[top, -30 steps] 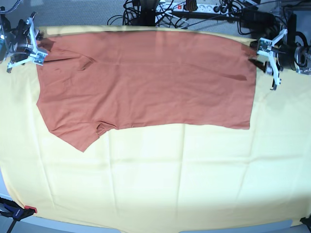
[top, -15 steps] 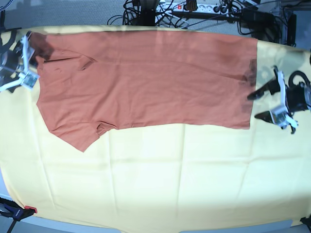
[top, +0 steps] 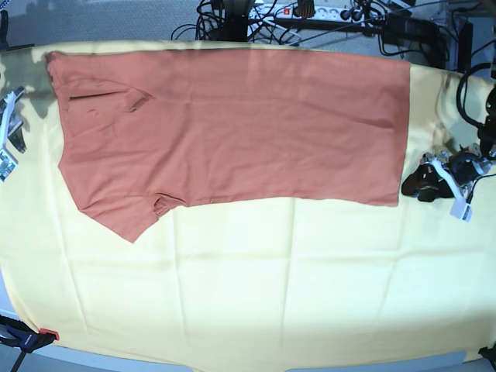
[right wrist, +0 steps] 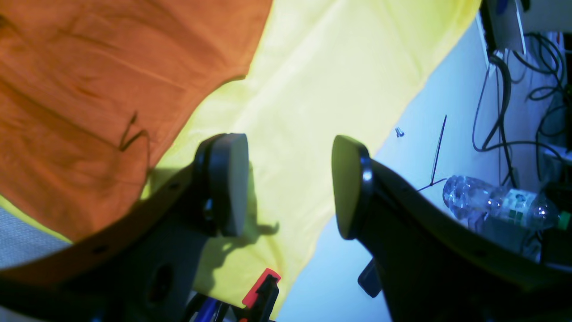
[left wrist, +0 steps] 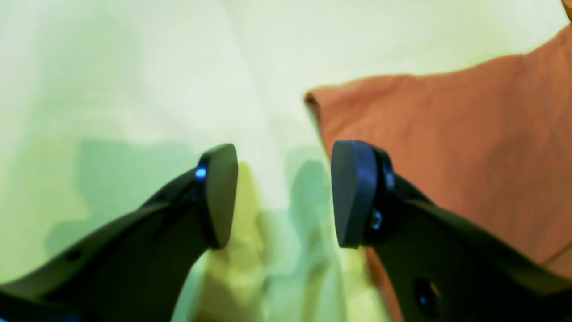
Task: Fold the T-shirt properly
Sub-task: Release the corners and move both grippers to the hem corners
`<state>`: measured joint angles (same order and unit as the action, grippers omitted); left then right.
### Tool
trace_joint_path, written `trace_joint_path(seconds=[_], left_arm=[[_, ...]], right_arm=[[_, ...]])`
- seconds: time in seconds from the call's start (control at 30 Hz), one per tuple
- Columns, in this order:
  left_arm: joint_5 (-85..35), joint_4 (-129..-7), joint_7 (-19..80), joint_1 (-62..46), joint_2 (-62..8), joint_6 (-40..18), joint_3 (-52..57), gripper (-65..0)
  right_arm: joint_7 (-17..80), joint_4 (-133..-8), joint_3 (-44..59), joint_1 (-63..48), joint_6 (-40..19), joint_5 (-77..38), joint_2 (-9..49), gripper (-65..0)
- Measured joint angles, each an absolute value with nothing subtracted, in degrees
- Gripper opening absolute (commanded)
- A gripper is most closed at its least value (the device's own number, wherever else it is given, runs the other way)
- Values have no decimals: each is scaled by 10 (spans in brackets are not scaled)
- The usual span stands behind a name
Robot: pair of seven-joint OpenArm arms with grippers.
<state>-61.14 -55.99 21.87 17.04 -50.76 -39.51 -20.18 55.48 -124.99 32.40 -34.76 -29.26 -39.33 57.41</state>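
Both hands drew back off T-shirt (top: 232, 128): left hand (left wrist: 283, 194) spread, empty beside hem; right hand (right wrist: 288, 185) spread, empty at bench edge.

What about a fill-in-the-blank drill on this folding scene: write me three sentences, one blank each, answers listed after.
1. The T-shirt lies folded in half lengthwise on a pale ____ cloth.
2. The left end effector, beside the shirt's lower corner near the hem, has its jaws ____ and holds nothing.
3. In the right wrist view, the right end effector is ____, and a clear plastic bottle lies on the table top beyond the cloth's edge.

Missing words: yellow; open; open
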Motion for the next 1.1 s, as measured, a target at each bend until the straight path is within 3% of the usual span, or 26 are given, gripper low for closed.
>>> trace_joint_path(seconds=[0.3,0.43,0.53,0.67,0.97,1.1], left_arm=[[-675,-560,299,179,-456,-397,-197,-304],[-685,-575,317,178,-448,-397,-198,-334],[-677,-589,330,178,-448,-397,-199,-431],[-656,-592,328,181,-447,-397,-199,-650],[-579,-592,295,216,-446,-397,-203,-650],[-580,-592,283,229,-445,-397,-203,-650]], right_arm=[[542,-1250,324,-347,-289,-393,541,-324],[527,-1250,324,-347,-289,-393,518,-324],[509,-1250,324,-346,-289,-403,497,-324],[477,-1250,324,-346,-289,-410,456,-324],[417,-1250,324,-344,-289,-399,384,-324],[378,-1239,324,-315,-321,-389,346,-315]])
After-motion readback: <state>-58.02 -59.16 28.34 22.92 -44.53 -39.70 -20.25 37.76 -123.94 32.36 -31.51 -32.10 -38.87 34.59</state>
